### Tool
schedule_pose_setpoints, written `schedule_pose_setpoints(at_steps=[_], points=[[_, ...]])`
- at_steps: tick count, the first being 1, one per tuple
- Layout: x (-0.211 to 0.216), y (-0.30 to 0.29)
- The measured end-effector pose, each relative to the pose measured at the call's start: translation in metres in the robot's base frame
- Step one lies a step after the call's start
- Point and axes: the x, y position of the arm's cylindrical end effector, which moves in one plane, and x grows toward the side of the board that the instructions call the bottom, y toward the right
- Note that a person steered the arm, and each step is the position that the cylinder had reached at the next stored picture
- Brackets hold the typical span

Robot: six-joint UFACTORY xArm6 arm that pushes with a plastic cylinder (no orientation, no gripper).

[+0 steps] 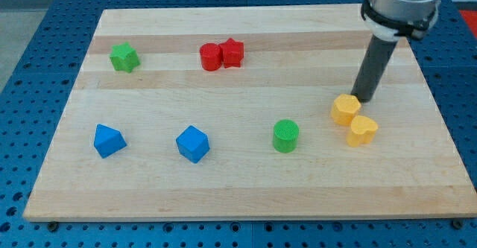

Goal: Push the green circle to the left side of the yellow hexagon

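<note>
Along the view's bottom, the near edge of the wooden counter [238, 207] is seen, with a wide bare strip of wood between it and the closest blocks. In that nearest row, a blue block [109, 141] of uncertain shape is placed at the view's left, and a blue cube [193, 144] is set to its right, well apart from it. Further right, the green circle [285, 136] is found standing alone, with open wood on every side. To its right, the yellow heart [363, 130] is seen touching the yellow hexagon [346, 109], which is set just above and left of it. An open gap is left between the green circle and the yellow hexagon.

No gripper is fitted; a straight dark rod is carried instead, and my tip [364, 99] is lowered onto the counter just beside the hexagon's upper right edge; whether contact is made cannot be told.

Toward the view's top, a red cylinder [211, 56] and a red block [232, 52] are seen touching, and a green star [124, 57] is placed near the left edge.
</note>
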Motion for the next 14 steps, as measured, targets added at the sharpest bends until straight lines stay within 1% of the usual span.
schedule_pose_setpoints(at_steps=[1, 2, 3, 4, 5, 6, 7, 8, 9, 10, 11, 12, 13, 14], points=[[-0.009, -0.027], [0.009, -0.040], [0.027, -0.037], [0.029, -0.037], [-0.003, -0.020], [-0.009, 0.042], [0.010, 0.122], [0.061, 0.164], [0.105, 0.145], [0.135, 0.064], [0.152, -0.022], [0.153, -0.093], [0.135, -0.137], [0.100, -0.177]])
